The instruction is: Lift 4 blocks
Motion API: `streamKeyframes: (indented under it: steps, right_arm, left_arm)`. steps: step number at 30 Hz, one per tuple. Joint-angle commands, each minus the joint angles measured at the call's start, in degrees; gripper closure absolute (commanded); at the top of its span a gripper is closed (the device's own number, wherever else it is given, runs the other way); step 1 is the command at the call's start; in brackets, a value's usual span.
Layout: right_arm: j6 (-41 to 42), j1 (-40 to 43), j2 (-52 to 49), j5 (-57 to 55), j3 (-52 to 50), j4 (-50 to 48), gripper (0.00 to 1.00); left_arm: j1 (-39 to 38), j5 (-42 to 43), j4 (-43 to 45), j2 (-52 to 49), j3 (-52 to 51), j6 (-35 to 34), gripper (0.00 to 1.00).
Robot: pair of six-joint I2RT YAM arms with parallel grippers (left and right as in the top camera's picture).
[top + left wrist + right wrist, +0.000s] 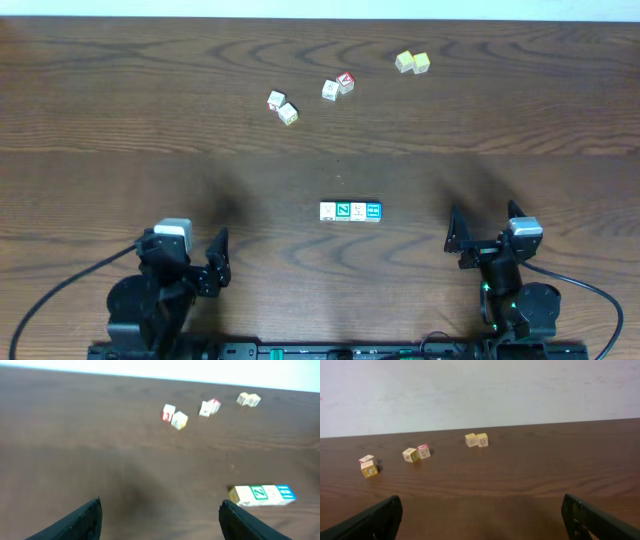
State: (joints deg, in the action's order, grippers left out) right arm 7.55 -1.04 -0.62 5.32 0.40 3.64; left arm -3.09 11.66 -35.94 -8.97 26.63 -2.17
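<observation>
Left hand and right hand both gape wide and empty over the desk; four blocks lie in a touching row between them, slightly ahead

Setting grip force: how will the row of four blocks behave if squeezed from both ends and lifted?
The row of blocks is separate cubes apparently touching face to face, so it may buckle mid-row unless pressed squarely. Flat faces: unlikely to roll. They look small and wooden, so probably light and stiff.
</observation>
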Motion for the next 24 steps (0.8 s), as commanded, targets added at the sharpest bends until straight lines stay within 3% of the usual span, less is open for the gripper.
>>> streamKeyframes:
  steps: [1,10,14,24]
  right_arm:
    - [-0.5,-0.5,0.3,-0.3,-0.1,0.3,0.01]
    - [-0.5,-0.5,0.3,-0.3,-0.1,0.3,0.01]
    - [-0.5,-0.5,0.3,-0.3,-0.1,0.3,0.01]
    - [-0.5,-0.5,0.3,-0.3,-0.1,0.3,0.01]
  left_arm:
    - [0.5,0.3,4.8,4.0,-5.5,5.4,0.25]
    - [2.6,-1.2,25.5,8.9,-19.2,3.7,0.25]
    - [3.5,-4.9,29.4,8.9,-23.1,-1.4,0.25]
    - [4.8,-5.3,32.6,8.9,-26.4,-2.3,0.25]
